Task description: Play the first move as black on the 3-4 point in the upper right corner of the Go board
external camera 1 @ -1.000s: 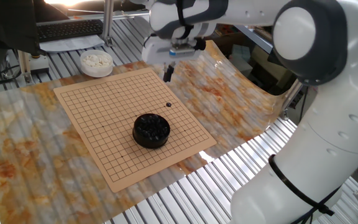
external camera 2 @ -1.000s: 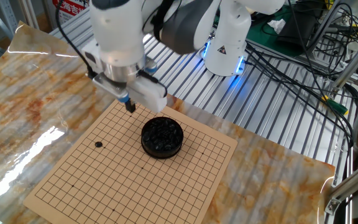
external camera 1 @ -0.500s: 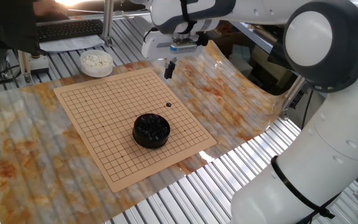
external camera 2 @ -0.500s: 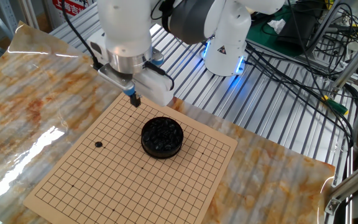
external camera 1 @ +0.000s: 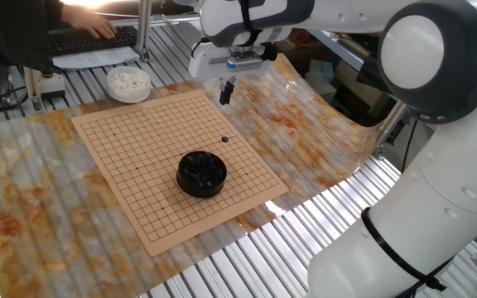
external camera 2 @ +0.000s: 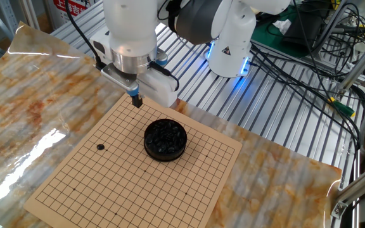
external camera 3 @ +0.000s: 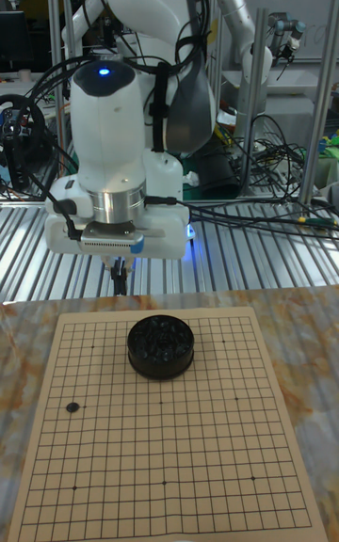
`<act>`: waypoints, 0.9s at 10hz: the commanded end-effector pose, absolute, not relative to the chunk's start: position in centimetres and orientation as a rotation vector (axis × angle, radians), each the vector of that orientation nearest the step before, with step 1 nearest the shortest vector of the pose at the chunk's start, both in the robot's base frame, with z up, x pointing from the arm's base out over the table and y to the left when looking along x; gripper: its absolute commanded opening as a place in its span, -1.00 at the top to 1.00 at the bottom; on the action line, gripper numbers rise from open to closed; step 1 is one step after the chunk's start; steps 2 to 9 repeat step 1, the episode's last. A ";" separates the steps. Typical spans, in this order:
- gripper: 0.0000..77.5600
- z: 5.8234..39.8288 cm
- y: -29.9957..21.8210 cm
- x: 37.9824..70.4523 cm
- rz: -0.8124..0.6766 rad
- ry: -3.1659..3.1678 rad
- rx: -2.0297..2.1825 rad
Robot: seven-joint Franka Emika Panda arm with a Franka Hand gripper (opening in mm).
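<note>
The black stone (external camera 1: pixel 224 140) lies alone on a grid crossing of the tan Go board (external camera 1: pixel 131 132), a few lines in from one edge, near the middle of that side. The same stone (external camera 2: pixel 101 147) (external camera 3: pixel 72 406) shows in the other views. My gripper (external camera 1: pixel 226 93) (external camera 2: pixel 136 101) (external camera 3: pixel 120 280) hangs in the air above the board's edge, well apart from the stone. Its thin dark fingers are pressed together with nothing between them.
A squat black bowl (external camera 1: pixel 201 173) (external camera 2: pixel 165 139) (external camera 3: pixel 161 346) full of black stones stands on the board. Off the board's far corner sits a white bowl of white stones (external camera 1: pixel 128 83). A person's hand (external camera 1: pixel 89 23) rests on a keyboard at the back.
The gripper shifted only slightly, then stayed nearly still. A hand has appeared at the keyboard. Stone and bowls have not moved.
</note>
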State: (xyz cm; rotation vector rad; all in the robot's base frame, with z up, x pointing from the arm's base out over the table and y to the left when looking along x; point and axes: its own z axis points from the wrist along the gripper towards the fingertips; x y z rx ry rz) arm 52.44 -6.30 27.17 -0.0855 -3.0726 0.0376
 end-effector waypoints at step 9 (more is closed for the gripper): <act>0.97 27.3 -6.3 52.5 0.045 -3.073 -0.079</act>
